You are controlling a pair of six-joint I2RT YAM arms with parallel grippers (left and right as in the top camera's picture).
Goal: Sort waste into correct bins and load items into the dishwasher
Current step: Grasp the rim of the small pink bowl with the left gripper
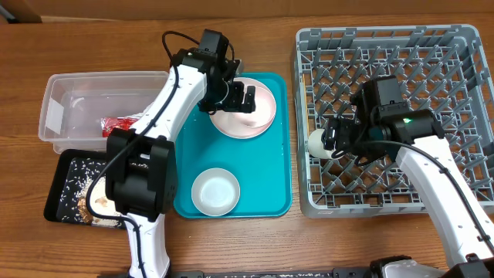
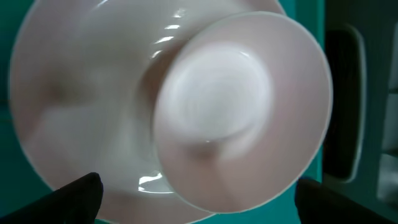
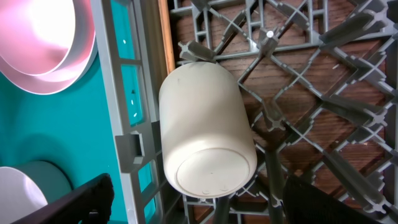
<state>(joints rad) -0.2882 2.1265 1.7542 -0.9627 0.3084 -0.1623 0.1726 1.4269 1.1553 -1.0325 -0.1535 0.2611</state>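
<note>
- Squarely between the fingertips of our right gripper lies the small white cup. It is on its side among the pegs of the grey dish rack, base turned toward the wrist.
- Our right jaws stand wide, clear of the cup on both sides, gripping nothing.
- Just ahead of our left gripper sits the pale-pink plate on the teal tray. The jaws are spread fully and hold nothing.
- Well apart from both pairs of jaws, the white bowl rests on the same tray.

L arm: wht, blk joints+cable | R arm: same, grn LED | L pincer, R pincer: blk
</note>
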